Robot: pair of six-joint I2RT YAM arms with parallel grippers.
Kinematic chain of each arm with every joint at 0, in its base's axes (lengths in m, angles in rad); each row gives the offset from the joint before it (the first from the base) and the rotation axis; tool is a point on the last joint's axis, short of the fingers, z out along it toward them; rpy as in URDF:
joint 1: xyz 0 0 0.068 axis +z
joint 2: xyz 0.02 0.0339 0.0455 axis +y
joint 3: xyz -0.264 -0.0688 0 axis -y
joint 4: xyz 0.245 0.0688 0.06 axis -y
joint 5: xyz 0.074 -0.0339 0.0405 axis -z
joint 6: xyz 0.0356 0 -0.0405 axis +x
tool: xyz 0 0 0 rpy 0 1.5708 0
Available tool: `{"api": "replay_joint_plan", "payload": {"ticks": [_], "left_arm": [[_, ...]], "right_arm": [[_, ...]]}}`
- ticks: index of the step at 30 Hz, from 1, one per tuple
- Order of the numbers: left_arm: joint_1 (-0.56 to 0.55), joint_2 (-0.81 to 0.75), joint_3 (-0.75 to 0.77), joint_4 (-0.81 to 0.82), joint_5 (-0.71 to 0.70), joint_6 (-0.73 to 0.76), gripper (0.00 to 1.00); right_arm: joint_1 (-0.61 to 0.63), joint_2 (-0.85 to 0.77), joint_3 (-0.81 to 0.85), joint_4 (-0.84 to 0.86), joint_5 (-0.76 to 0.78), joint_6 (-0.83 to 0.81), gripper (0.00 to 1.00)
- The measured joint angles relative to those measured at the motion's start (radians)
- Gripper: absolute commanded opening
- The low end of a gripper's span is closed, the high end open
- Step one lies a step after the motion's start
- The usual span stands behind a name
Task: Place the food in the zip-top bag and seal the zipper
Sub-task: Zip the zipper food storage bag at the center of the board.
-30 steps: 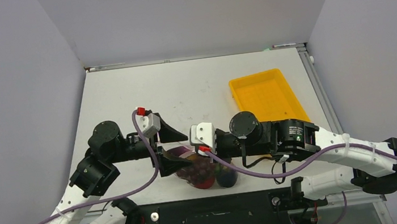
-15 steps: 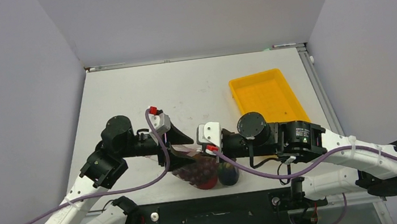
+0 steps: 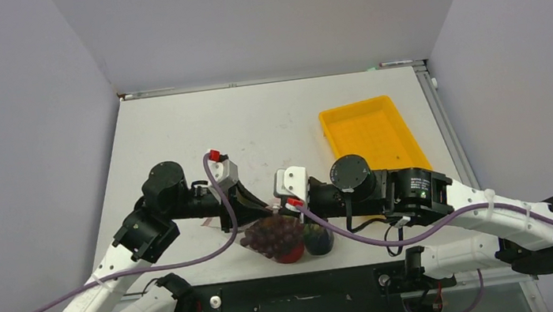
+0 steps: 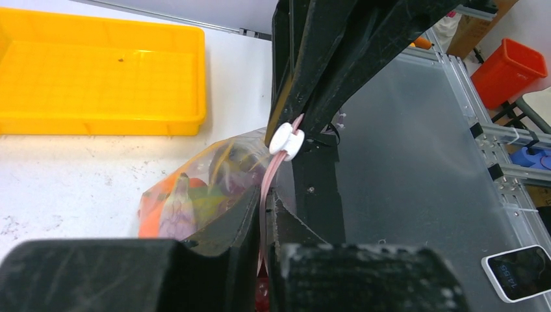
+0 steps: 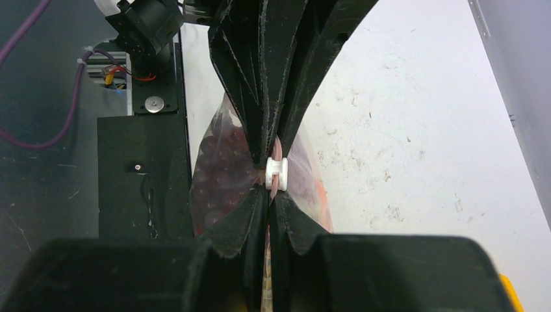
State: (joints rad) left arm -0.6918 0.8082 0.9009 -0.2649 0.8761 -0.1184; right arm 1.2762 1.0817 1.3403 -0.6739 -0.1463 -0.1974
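Note:
The zip-top bag (image 3: 282, 239) hangs between my two grippers near the table's front edge. The food shows through it: a dark red grape bunch (image 3: 273, 234), a dark eggplant (image 3: 317, 240) and orange and green pieces (image 4: 179, 205). My left gripper (image 4: 265, 198) is shut on the pinkish-red zipper (image 4: 268, 175), coming from the left. My right gripper (image 5: 268, 194) is shut on the same strip from the opposite side. A white slider (image 5: 276, 173) sits on the strip just beyond its fingertips, between the two grippers. In the top view both grippers (image 3: 257, 206) (image 3: 286, 204) meet tip to tip above the bag.
A yellow tray (image 3: 370, 132) lies on the table at the back right, with nothing in it. The black base plate (image 3: 298, 289) of the arms runs just in front of the bag, and purple cables loop around both arms.
My left gripper moved right to the bag's mouth and closed from wide open onto the zipper strip. The right gripper stayed shut on the strip and shifted slightly right.

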Motion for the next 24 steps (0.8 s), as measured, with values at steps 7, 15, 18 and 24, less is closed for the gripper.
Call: {"api": "replay_joint_plan", "payload": {"ticks": [7, 15, 18, 24], "left_arm": [[0.0, -0.023, -0.013, 0.0, 0.001, 0.008, 0.0], [0.0, -0.056, -0.029, 0.0, -0.007, -0.006, 0.0], [0.0, -0.066, -0.034, 0.0, -0.007, -0.01, 0.0], [0.0, -0.068, -0.039, 0.002, -0.002, -0.014, 0.0]], "right_arm": [[-0.002, 0.0, -0.012, 0.022, 0.0, 0.009, 0.07], [-0.007, -0.024, -0.075, 0.076, -0.001, 0.03, 0.4], [-0.01, -0.037, -0.111, 0.086, -0.008, 0.03, 0.42], [-0.025, -0.039, -0.147, 0.106, -0.047, 0.033, 0.41]]}}
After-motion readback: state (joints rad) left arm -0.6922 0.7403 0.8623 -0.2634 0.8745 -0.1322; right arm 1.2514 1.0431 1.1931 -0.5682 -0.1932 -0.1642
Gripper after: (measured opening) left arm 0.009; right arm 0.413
